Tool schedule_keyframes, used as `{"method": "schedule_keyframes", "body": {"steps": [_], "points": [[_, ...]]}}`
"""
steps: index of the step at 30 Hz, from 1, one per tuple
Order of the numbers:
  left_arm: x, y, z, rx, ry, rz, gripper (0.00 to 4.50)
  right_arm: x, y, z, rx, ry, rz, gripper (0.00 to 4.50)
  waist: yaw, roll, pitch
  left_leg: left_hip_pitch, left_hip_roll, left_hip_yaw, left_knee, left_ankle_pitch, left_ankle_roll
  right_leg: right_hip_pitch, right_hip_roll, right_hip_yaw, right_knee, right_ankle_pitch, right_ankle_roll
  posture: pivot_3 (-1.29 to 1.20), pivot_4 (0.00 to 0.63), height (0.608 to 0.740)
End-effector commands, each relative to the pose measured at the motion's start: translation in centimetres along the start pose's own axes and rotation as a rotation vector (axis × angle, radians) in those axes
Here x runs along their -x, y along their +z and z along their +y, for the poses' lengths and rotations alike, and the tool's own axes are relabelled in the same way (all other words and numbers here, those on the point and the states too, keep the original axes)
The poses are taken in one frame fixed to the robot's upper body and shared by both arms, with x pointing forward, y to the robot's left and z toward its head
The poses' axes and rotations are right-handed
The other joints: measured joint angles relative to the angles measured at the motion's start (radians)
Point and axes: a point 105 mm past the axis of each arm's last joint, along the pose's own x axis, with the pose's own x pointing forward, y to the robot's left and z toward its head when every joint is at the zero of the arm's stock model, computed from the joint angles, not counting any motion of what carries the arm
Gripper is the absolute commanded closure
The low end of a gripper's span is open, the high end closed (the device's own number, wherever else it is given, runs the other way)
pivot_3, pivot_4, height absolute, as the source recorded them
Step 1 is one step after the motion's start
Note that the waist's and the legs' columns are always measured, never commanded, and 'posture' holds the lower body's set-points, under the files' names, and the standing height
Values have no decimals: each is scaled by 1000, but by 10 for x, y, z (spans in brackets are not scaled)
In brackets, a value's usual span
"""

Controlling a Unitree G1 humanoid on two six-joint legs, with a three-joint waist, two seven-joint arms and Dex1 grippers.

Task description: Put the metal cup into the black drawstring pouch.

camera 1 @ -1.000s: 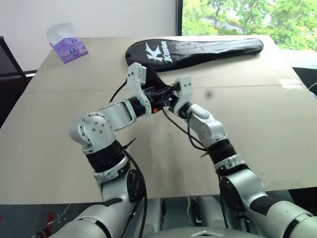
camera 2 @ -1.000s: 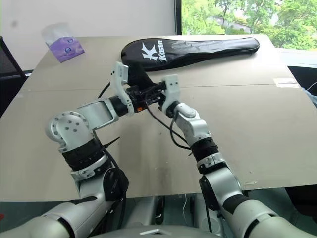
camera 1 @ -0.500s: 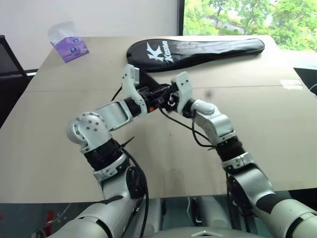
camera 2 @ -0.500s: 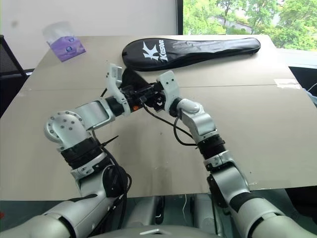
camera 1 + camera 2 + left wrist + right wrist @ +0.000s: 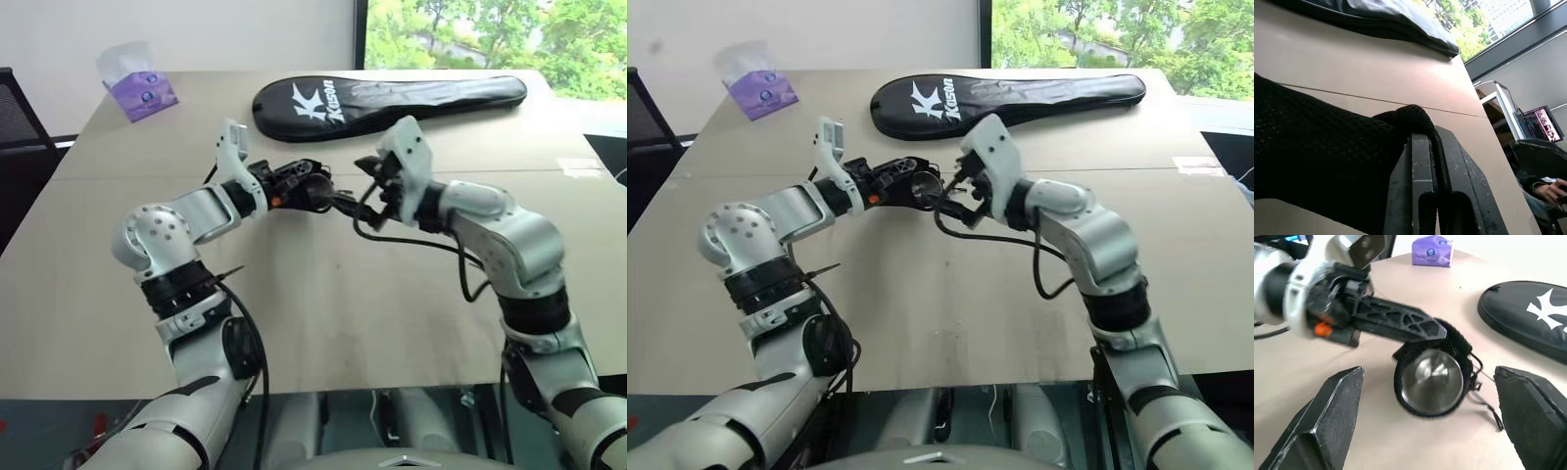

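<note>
Metal cup (image 5: 1432, 378) sits inside black drawstring pouch (image 5: 1457, 343) — centre frame, between my spread right gripper (image 5: 1430, 423) fingers; left gripper (image 5: 1432, 169) pinches the rim.

Beige table (image 5: 323, 313), long black racket cover (image 5: 392, 96) at far edge, purple tissue pack (image 5: 140, 88) at far left corner

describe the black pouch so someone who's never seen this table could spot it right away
On the tan table, look just in front of the long black racket cover with white lettering. The black drawstring pouch hangs there above the tabletop, its rim pinched in the left tool. Unlike the flat cover, it is small, soft and open-mouthed, with the metal cup shining inside.
</note>
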Motion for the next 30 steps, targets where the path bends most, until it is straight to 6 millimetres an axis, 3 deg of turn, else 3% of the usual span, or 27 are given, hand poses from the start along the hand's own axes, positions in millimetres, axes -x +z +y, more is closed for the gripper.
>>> {"method": "schedule_keyframes", "body": {"steps": [1,4,7,15,17,21,24,26,30], "points": [[7,14,-7,-36,-61,-34,4500,16,-2,-1,56,-34,2,169,0,0,0,0,0,0,0,0,0,0,0,0,0,0,0,0,150,740],[13,17,-4,-51,-77,-15,4500,12,-22,-5,60,-86,44,169,-4,0,0,0,0,0,0,0,0,0,0,0,0,0,0,0,150,740],[21,21,-4,-73,-124,15,4500,-6,-44,-8,90,-131,65,169,-12,0,0,1,0,1,-1,0,0,-1,1,1,1,0,0,0,150,740],[48,18,4,-158,-218,113,4500,-57,-64,-3,108,-102,4,169,-8,-1,0,1,1,2,-2,1,-1,-2,2,2,1,0,0,0,150,740],[52,17,4,-164,-238,126,4500,-68,-70,1,104,-83,-5,169,-6,-1,1,1,0,2,-2,1,-1,-2,2,2,1,0,0,0,150,740],[57,14,-1,-185,-261,146,4500,-91,-81,35,36,82,-42,169,-8,-2,1,1,0,2,-2,1,-1,-2,2,2,1,0,0,0,150,740],[62,11,-5,-194,-273,168,4500,-104,-97,33,49,57,4,169,-12,-2,1,1,1,2,-2,1,-1,-2,1,2,1,0,0,0,150,740],[68,9,-6,-200,-274,176,4500,-110,-108,21,55,-19,43,681,-14,-2,1,1,1,2,-2,1,-1,-2,1,2,1,0,0,0,150,740],[75,8,-3,-220,-252,178,4500,-110,-113,6,52,-94,37,2273,-8,-2,1,2,1,1,-2,1,-1,-2,1,2,2,0,0,0,150,740]]}}
